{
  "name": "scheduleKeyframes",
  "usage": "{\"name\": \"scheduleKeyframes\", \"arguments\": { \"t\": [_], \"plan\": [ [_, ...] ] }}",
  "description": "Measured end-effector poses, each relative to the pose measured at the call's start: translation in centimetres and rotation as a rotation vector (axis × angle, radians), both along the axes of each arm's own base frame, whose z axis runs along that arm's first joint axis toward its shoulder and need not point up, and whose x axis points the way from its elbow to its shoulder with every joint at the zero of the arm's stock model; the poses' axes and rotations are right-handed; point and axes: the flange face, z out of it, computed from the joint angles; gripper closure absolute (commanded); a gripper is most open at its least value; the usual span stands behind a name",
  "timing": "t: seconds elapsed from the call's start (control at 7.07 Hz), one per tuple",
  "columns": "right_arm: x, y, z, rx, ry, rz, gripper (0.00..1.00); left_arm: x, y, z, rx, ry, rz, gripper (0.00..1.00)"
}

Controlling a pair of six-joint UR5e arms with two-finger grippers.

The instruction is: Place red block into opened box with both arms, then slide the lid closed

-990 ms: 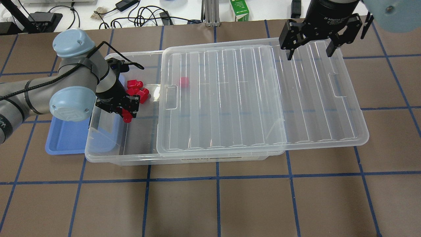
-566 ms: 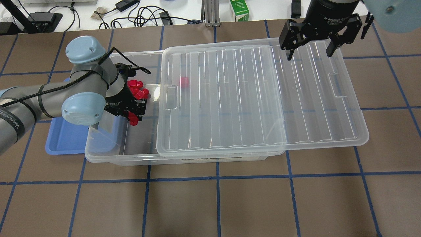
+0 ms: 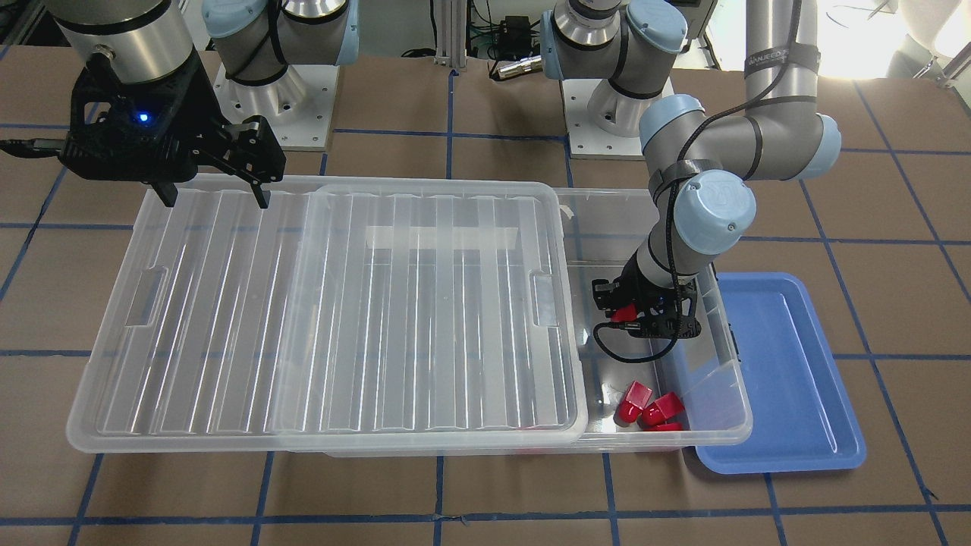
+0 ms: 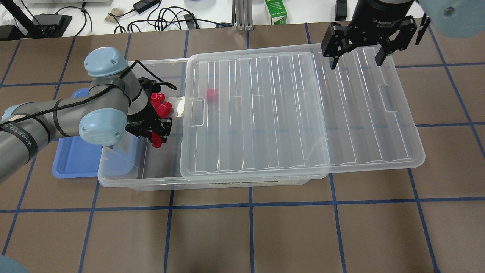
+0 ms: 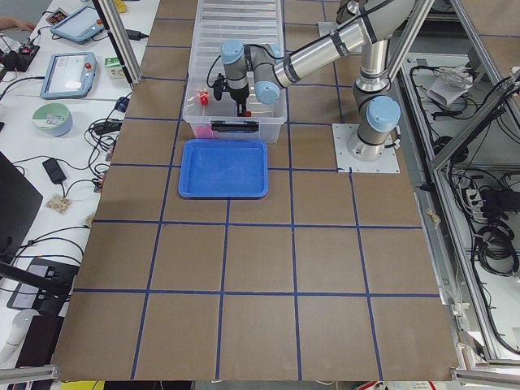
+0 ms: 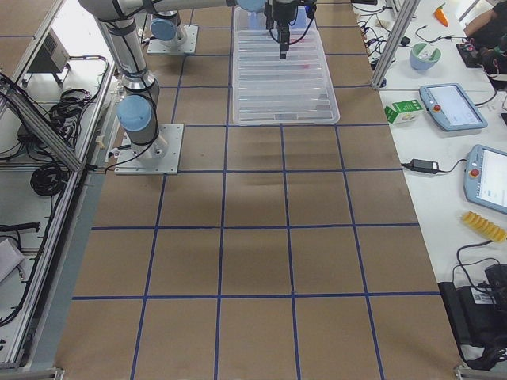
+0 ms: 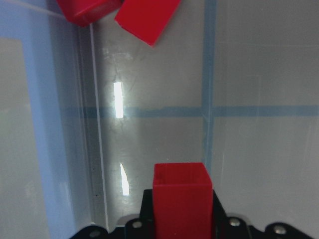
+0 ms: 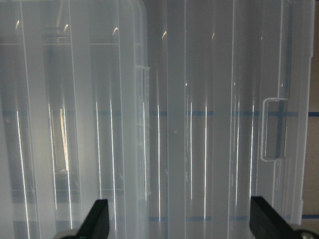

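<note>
brown taped table (image 4: pixel 265 235); left tool (image 4: pixel 155 138) clamps red block (image 7: pixel 182 196) within box (image 4: pixel 121 181); right tool (image 4: pixel 356 64) spread above lid (image 4: pixel 265 113).

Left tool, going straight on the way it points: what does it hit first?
Probably the bare floor of the box, directly under the red block held in the left tool. The loose red blocks lie off that line. Depth unclear.
</note>
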Motion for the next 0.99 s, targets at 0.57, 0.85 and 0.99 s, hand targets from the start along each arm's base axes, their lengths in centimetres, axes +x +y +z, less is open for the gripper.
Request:
{"name": "scheduleKeyframes", "arguments": {
  "t": [0.57,0.85,0.99],
  "plan": [
    [-0.2,-0.3,-0.1,-0.007,0.002,0.002,0.00,0.4,-1.1,3.2,-0.060,-0.007,0.003,0.00],
    [-3.5,-1.3,-0.2,-0.004,0.011,0.023,0.00,0.2,-2.2,8.4,-0.064,-0.008,0.001,0.00],
    [-7.3,-1.9,-0.3,0.003,0.011,0.030,0.00,0.0,-2.5,12.2,-0.064,-0.009,0.000,0.00]
  ]
}}
